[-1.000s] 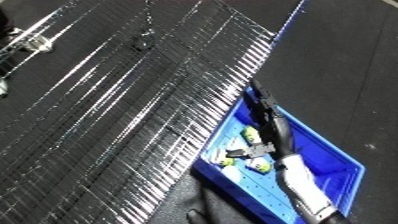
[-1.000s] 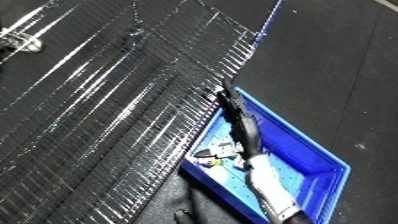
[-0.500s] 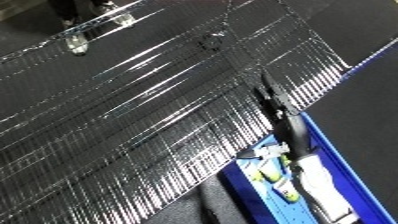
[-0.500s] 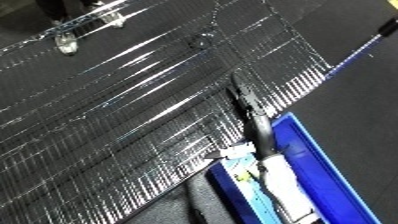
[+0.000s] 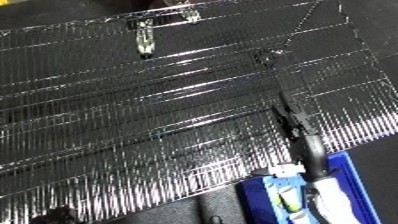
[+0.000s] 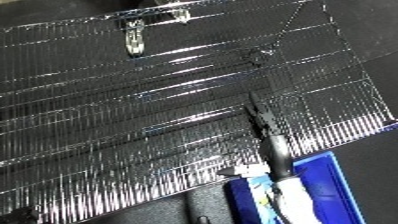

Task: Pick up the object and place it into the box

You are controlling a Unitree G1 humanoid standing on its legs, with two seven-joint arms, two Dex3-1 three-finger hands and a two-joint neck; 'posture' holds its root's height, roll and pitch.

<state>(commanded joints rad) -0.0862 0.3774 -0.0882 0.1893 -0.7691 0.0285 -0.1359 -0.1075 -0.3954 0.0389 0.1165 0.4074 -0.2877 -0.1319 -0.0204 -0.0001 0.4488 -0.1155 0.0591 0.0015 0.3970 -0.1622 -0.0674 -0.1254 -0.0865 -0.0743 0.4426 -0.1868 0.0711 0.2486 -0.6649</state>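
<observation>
Your right robot hand (image 5: 291, 116) reaches up from the lower right of the frame, its dark fingers stretched out thin and straight over the wire rack, holding nothing. Behind it the white forearm (image 5: 327, 192) runs down past the lower edge, lying over the blue bin (image 5: 348, 170). That bin sits in the lower right corner, just beside the near edge of the rack, with only its upper end in view. Inside it, at the end nearest the rack, you can see a small white and yellow object (image 5: 286, 196) lying next to the forearm; what it is cannot be told. The rack is see-through, made of shiny metal wires, and fills most of the frame. Near its upper edge, left of centre, a person's shoe shows through the wires. Your left robot hand shows only in part, at the lower left edge.
</observation>
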